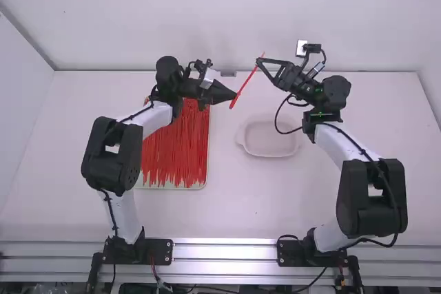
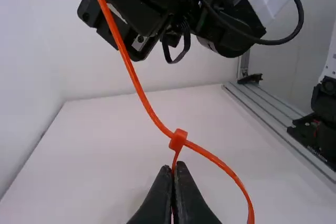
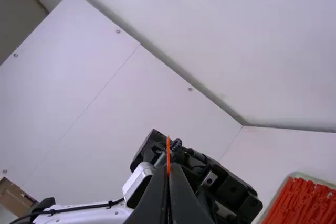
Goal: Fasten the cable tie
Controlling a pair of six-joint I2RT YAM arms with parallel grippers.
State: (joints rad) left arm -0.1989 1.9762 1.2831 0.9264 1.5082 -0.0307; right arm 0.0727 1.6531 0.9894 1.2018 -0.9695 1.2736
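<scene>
An orange cable tie (image 1: 245, 86) hangs in the air above the table's far middle, held between both grippers. My left gripper (image 1: 231, 96) is shut on the tie's lower end. In the left wrist view my left gripper (image 2: 173, 168) pinches the tie just below its square head (image 2: 178, 139); one strand (image 2: 137, 87) rises to the other arm and another curves away beside the fingers. My right gripper (image 1: 262, 64) is shut on the upper end. In the right wrist view my right gripper (image 3: 167, 170) clamps the thin tip (image 3: 167, 150).
A flat tray (image 1: 200, 185) with dozens of red cable ties (image 1: 176, 146) lies left of the middle, under the left arm. A white bowl (image 1: 269, 148) stands right of it, under the held tie. The ties also show in the right wrist view (image 3: 307, 203).
</scene>
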